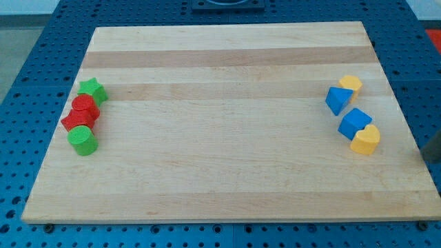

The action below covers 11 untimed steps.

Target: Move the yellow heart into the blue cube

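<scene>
The yellow heart (366,140) lies near the board's right edge, touching the lower right side of the blue cube (355,122). A dark blurred piece of my rod shows at the view's right edge. My tip (427,154) seems to be just past the board's right edge, to the right of the yellow heart and apart from it. Its very end is hard to make out.
A blue triangular block (338,100) and a yellow block (351,85) sit just above the cube. At the left edge, a green star (91,89), two red blocks (85,105) (77,121) and a green cylinder (83,140) cluster. The wooden board (220,172) lies on a blue pegboard.
</scene>
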Each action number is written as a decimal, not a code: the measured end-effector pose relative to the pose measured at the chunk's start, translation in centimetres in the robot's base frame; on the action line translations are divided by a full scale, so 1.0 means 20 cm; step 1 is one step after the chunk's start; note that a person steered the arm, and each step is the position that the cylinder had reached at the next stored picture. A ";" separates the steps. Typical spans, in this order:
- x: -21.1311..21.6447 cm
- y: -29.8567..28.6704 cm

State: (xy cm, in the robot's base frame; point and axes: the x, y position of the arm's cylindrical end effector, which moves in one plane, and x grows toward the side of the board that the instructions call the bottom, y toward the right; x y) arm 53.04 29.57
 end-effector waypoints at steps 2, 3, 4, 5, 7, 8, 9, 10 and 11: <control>0.00 -0.43; 0.00 -0.54; 0.15 -0.54; 0.23 -0.64; -0.14 -0.71; -0.17 -0.53; -0.16 -0.54; -0.02 -0.66; 0.07 -0.65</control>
